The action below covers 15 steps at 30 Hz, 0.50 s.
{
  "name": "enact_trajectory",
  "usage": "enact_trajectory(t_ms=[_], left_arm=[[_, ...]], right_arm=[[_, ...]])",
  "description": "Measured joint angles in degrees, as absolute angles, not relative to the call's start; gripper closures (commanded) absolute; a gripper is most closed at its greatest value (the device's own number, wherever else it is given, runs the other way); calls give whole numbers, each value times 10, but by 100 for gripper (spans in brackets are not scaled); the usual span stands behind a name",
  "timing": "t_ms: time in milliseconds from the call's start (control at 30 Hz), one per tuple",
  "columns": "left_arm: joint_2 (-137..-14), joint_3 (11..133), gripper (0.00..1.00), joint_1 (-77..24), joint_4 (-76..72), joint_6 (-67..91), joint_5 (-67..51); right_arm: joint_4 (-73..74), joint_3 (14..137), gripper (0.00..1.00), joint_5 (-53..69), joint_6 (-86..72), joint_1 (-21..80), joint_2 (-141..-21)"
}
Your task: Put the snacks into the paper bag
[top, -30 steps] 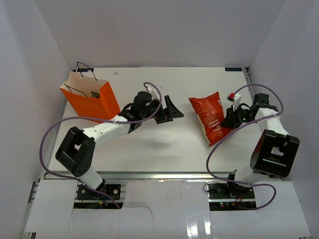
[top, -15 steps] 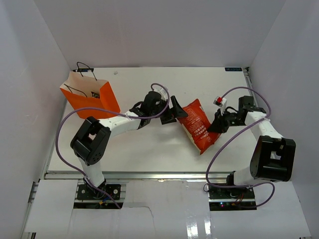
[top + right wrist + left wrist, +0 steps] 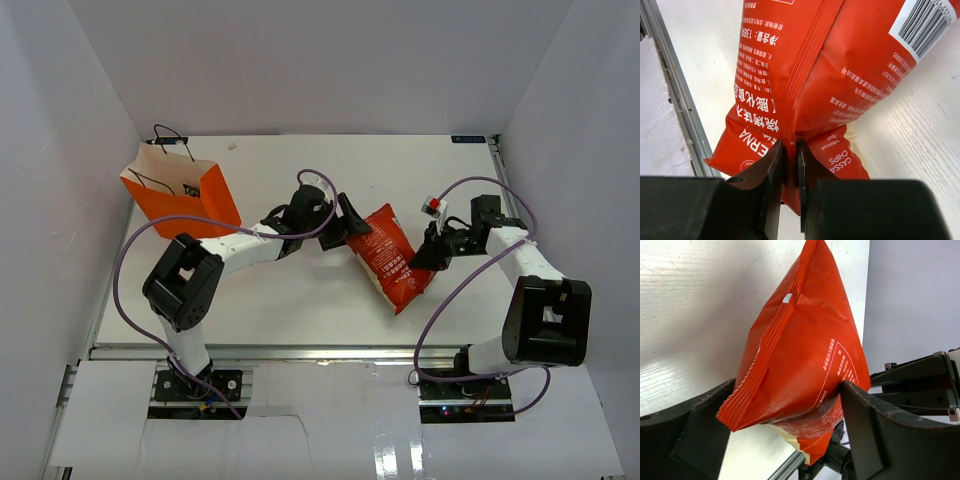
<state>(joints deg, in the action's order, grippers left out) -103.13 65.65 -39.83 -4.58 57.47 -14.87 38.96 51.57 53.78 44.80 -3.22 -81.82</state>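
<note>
The white table (image 3: 300,300) carries the whole job, and the orange bag (image 3: 185,200) stands upright at its far left corner, mouth up and handles loose, well apart from both arms. Its inside shows only in part, with something small and dark in it, so what it holds cannot be told, and no small wrappers show anywhere on the table (they may be inside the bag, but that is only a guess). What plainly remains is the red-orange packet (image 3: 388,258), which sits mid-table, right of centre, slanting from far left to near right between the two arms; by its tilt in the wrist views it looks lifted off the table rather than lying flat. So the task is not finished: this packet has to cross the table to the left and go down into the bag's mouth. The right hand (image 3: 432,252) is pressed together on the packet, pinching the thin seam fin at its near right end, with the packet's printed back rising away from the fingers. The left hand (image 3: 348,228) is spread wide at the packet's far left end, one finger on each side of its puffed body; the fingers look to be at or just beside its faces, but whether they bear on it I cannot tell.
</note>
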Motion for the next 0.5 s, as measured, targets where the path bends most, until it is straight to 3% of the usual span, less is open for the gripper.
enact_trajectory(t_ms=[67,200,267,300,367,500], left_arm=[[-1035,658,22,-399,-47,576,-148],[-1038,658,52,-399,-51,576,-152],[-1038,658,61,-399,-60,573,-154],[-1038,658,69,-399,-66,568,-157],[-1037,658,71,-399,-71,562,-161],[-1027,655,80,-399,-74,534,-162]], right_arm=[[390,516,89,541,448,-31,-818],[391,516,87,543,448,-29,-818],[395,516,85,546,448,-29,-818],[398,516,80,547,448,-29,-818],[405,516,74,548,448,-28,-818],[416,516,48,550,452,-28,-818]])
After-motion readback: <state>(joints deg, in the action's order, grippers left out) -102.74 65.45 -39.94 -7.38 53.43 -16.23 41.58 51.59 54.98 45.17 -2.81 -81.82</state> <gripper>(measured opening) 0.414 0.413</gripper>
